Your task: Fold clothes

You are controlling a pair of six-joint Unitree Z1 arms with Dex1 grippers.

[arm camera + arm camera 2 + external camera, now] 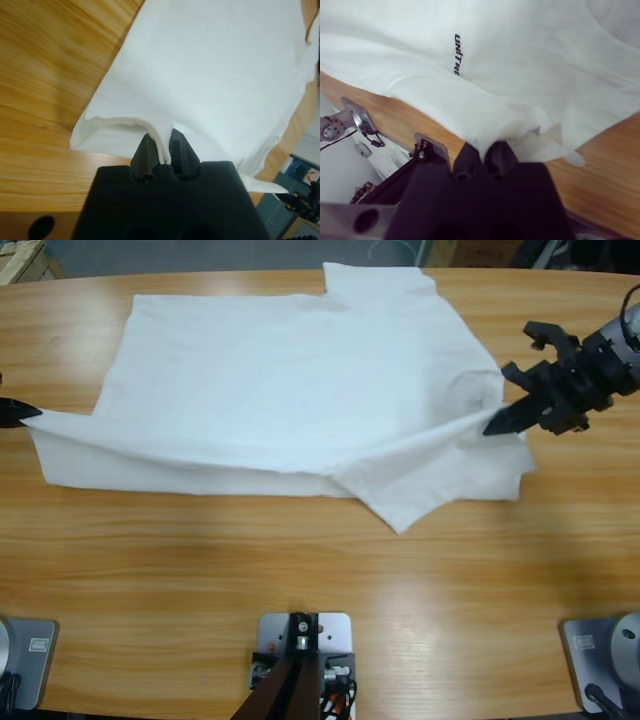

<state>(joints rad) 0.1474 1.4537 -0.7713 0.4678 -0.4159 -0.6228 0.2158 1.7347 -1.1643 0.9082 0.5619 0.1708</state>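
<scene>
Your white T-shirt point(300, 390) lies spread across the far half of the wooden bench point(320, 580), with one sleeve reaching toward the far edge and its near part doubled into a loose fold whose corner points toward the camera. Your left claw point(18, 411) shows only as a black tip at the left edge of the high view, where it touches the pulled-out corner of the shirt. Along the left wrist view, that claw point(162, 145) has its two black jaws closed almost together with a thin ridge of white fabric point(210, 65) pinched between them, the cloth rising off the bench on either side of the pinch. Your right claw point(505, 418) comes in from the right edge and meets the shirt at its right end, where the fabric is drawn into a taut crease leading to the jaw tips. In the right wrist view, that claw point(482, 150) is likewise nearly closed, gripping a bunched edge of the shirt point(530, 50), and a small dark printed mark point(456, 54) shows on the cloth beyond it. Between the two held points, the near edge of the shirt is stretched in a long shallow line above the bench.
</scene>
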